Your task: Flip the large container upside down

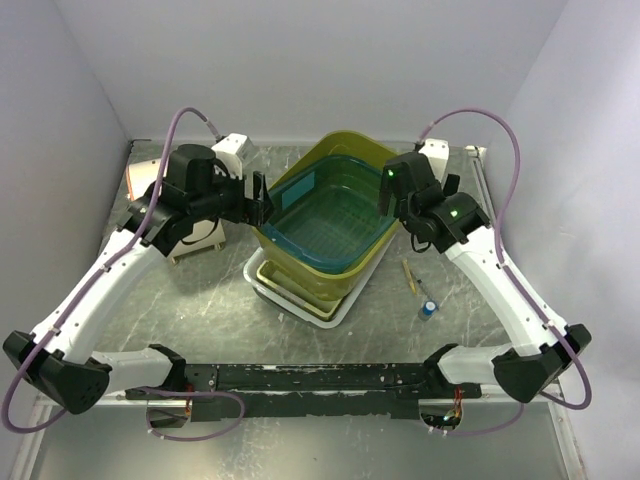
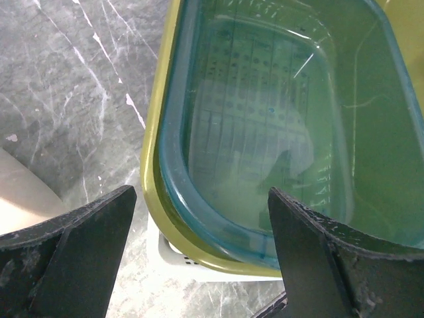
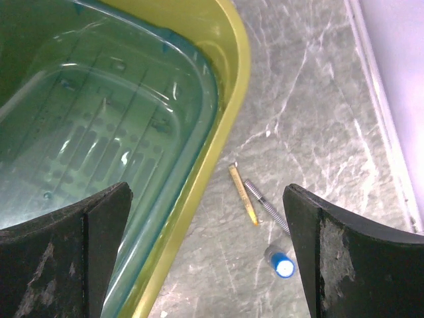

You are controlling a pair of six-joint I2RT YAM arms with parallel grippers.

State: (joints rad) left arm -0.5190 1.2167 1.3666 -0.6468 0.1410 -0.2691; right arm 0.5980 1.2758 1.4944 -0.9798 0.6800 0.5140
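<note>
1. Top external view showed the table [image 1: 210, 310] with the large container [image 1: 350, 141], yellow-green, standing mouth up near its middle. It was set skew to the table's edges, tipped a little, and lay between the 2 arms.
2. A teal container [image 1: 330, 215], see-through, sat nested inside the large one with its rim just within the yellow-green rim. As a judgement, it would travel with the outer tub or slide out once the tub was turned.
3. A white tray [image 1: 262, 290] lay underneath and carried the stack. Another yellow-green piece sat in it.
4. The left gripper [image 1: 262, 200] hung at the container's left rim with its fingers spread wide and nothing between them but air. In the left wrist view the rim's corner ran through the gap, below the fingertips.
5. The right gripper [image 1: 390, 205] was at the opposite, right rim, also spread fully and holding nothing. In the right wrist view the yellow-green edge passed between its fingers, nearer the left one.
6. The coming move turned on that pairing: each claw had its own side's rim below its open jaws, and neither arm was clearly nearer. Contact with the rim could not be told.
7. A yellow stick [image 3: 242, 195], a thin screw [image 3: 265, 207] and a blue-capped cylinder [image 3: 283, 265] lay on the table to the right of the container, apart from it.
</note>
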